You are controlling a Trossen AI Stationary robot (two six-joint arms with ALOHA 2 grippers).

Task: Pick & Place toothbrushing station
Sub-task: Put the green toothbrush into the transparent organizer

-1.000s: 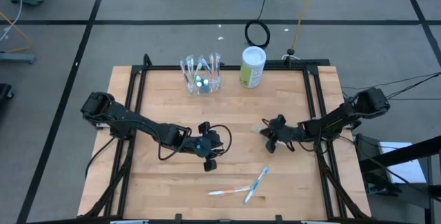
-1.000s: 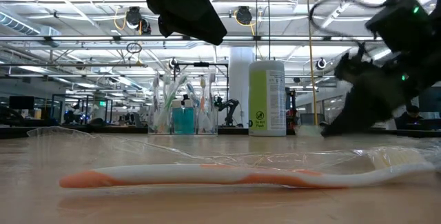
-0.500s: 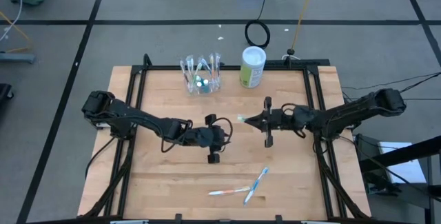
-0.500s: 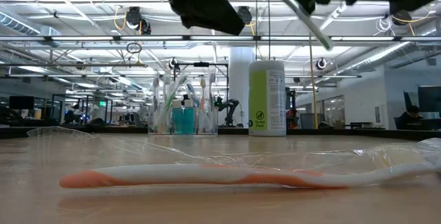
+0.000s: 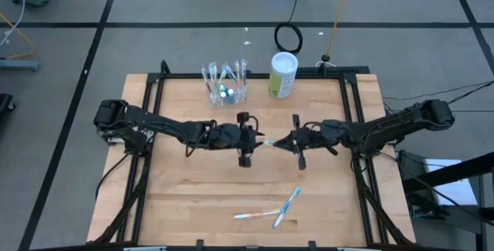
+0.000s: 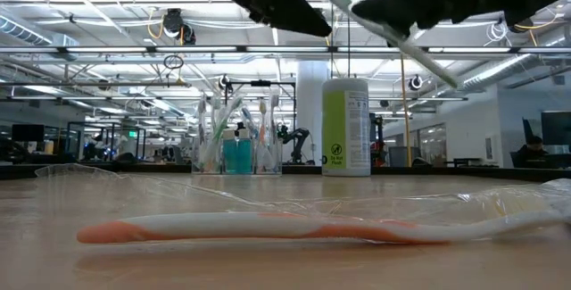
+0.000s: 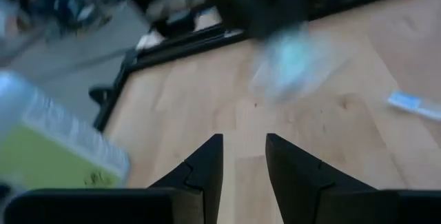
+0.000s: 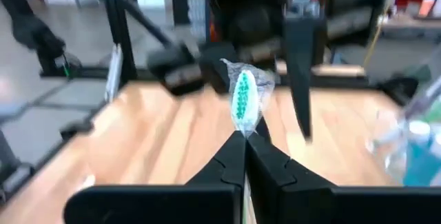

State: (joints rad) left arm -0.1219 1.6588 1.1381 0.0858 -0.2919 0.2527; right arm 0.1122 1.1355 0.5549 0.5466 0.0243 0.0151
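The toothbrushing station's clear holder stands on its base at the far side of the table, with brushes and blue tubes upright in it; the low view shows the holder too. My right gripper is over the table's middle, shut on a film-wrapped toothbrush whose green-bristled head points at my left gripper. That gripper is open with nothing between its fingers, a short way from the brush head. My right gripper pinches the wrapped toothbrush just behind its head between its two fingers. The fingers come level from the table's right. The brush is lifted clear of the table; in the low view its shaft slants downward away from the head.
A white-and-green canister stands to the right of the holder. Two wrapped toothbrushes lie near the table's front edge, the orange one close before the low camera. Black frame rails run along the table's sides.
My right gripper has risen from the table with the toothbrush, tipped to level and gone toward the table's left. My left gripper has swung toward the table's right and far side, rolling as it went, and now faces the brush head.
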